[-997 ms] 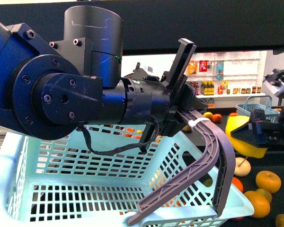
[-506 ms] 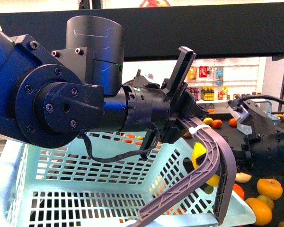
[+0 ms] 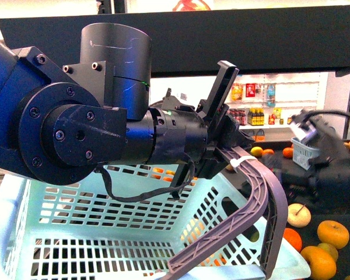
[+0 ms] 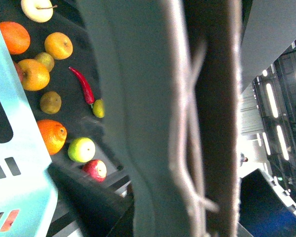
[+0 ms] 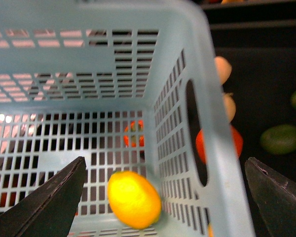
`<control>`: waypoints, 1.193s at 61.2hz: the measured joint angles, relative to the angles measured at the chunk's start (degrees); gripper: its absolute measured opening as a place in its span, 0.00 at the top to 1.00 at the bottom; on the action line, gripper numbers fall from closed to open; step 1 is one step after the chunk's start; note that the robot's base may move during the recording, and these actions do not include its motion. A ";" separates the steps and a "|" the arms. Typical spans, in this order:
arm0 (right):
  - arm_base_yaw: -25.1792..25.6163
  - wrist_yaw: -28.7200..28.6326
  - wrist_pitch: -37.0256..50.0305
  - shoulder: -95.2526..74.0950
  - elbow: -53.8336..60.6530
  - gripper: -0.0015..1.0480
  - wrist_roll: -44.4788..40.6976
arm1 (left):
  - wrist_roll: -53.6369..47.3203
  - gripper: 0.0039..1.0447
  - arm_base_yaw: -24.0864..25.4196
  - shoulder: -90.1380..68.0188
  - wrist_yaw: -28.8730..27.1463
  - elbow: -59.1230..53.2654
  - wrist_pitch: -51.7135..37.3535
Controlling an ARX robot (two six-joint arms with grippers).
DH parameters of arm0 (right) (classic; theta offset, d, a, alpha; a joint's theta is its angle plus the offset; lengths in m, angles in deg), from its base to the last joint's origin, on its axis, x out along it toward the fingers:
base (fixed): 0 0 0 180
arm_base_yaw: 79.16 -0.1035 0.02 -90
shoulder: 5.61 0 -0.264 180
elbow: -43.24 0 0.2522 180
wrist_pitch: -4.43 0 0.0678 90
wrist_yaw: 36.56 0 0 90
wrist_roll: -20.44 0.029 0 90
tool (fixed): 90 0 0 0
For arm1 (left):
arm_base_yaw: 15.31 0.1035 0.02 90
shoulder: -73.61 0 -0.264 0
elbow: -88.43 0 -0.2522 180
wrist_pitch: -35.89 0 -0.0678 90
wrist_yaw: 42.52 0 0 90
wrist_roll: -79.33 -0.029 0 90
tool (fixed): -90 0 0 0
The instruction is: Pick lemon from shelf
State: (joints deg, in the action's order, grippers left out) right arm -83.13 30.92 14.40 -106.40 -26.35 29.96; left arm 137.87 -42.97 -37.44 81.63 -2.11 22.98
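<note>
Dropped from my right gripper [image 5: 164,163] since a second ago, the oval yellow lemon [image 5: 134,199] is lying in the pale blue slotted plastic basket [image 5: 222,148], beside its wall, between my wide-spread right jaws, my left gripper [image 3: 224,137] clamping its grey handle [image 3: 262,192].

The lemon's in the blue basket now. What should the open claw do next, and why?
Probably pull the right gripper up and away from the basket: its jaws stand wide open and empty, and the lemon is inside the basket, clear of them.
</note>
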 joint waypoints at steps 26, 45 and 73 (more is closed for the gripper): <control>18.08 -8.09 4.61 -4.24 7.50 0.07 -13.42 | 0.04 0.94 0.00 0.00 0.20 0.00 0.00; 17.90 -11.82 10.73 -22.95 13.38 0.07 -30.56 | 0.04 0.94 -0.02 0.00 0.24 0.00 0.00; 6.43 -3.80 13.99 -41.42 2.36 0.07 -52.98 | 0.00 0.94 0.00 0.00 0.15 0.00 0.00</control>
State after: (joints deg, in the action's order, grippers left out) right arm -76.70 27.11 28.38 -147.82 -23.99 -23.02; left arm 137.87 -42.97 -37.44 81.79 -2.11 22.98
